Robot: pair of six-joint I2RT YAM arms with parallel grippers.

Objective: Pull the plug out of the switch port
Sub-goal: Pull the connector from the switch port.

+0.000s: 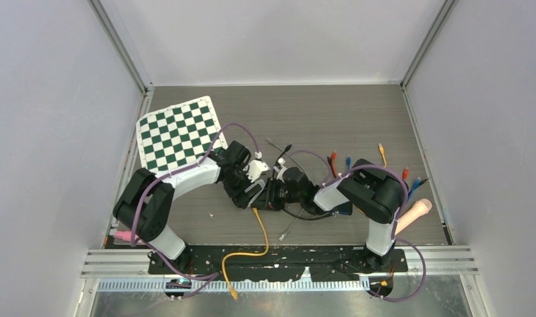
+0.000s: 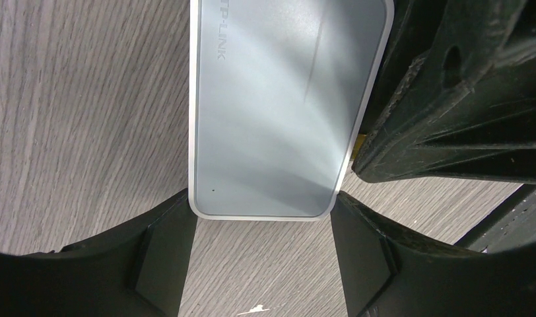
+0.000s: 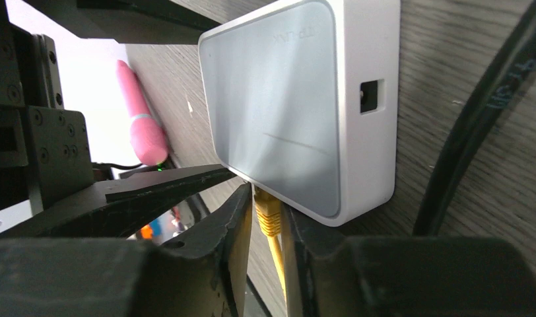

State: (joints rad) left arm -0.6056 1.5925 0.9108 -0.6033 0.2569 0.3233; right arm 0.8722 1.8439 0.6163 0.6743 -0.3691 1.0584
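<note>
The switch (image 2: 278, 99) is a flat white box lying on the wood-grain table. My left gripper (image 2: 262, 201) is shut on its near end, one finger pressed against each side. In the right wrist view the switch (image 3: 278, 112) has a yellow plug (image 3: 267, 214) seated in the port on its near edge. My right gripper (image 3: 267, 201) is opening around that plug, its fingers on both sides. The yellow cable (image 3: 276, 257) runs back between them. From above, both grippers meet mid-table and hide the switch, and the yellow cable (image 1: 261, 231) trails toward the front edge.
A green-and-white checkerboard (image 1: 179, 132) lies at the back left. A pink cylinder (image 1: 414, 214) rests near the right arm's base. Several loose cables with coloured plugs (image 1: 348, 162) lie behind the right arm. A thick black cable (image 3: 476, 132) curves beside the switch.
</note>
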